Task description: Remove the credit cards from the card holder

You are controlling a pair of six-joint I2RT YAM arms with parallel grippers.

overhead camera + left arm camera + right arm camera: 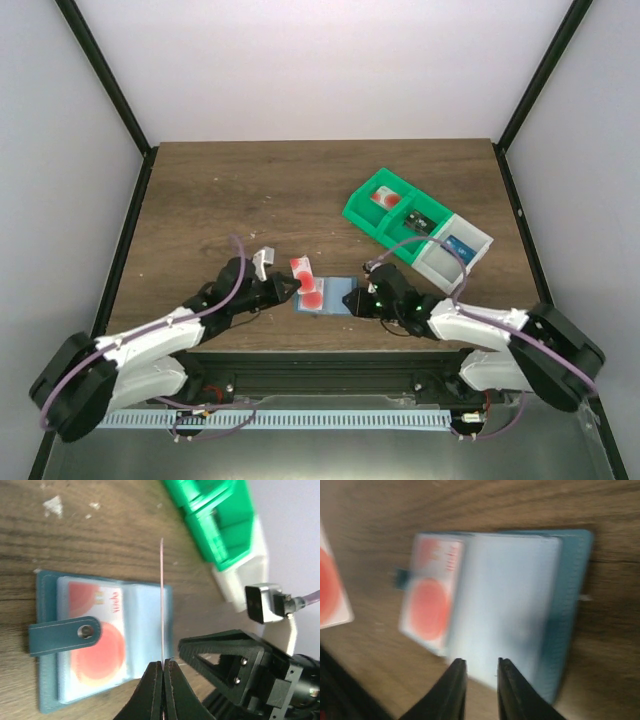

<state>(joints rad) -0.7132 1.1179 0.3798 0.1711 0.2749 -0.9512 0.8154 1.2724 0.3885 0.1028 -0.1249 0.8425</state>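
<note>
While my left gripper (162, 664) pinched one credit card (162, 600) tight by its edge, the card holder (145, 625) lay open on the surface (75, 535), a second credit card (95, 645) in its pocket. My right gripper (481, 667), narrowly parted, hovered empty at its edge.

We log left arm (150, 352) and right arm (478, 325): white shells, black joints, round black bases at 7 and 5 o'clock. A purple cable (240, 255) loops over each. Left gripper (163, 662) is black with slim tapered fingers (150, 695). Right gripper (481, 665) is black too (silver screws (240, 663) on its triangular frame).
</note>
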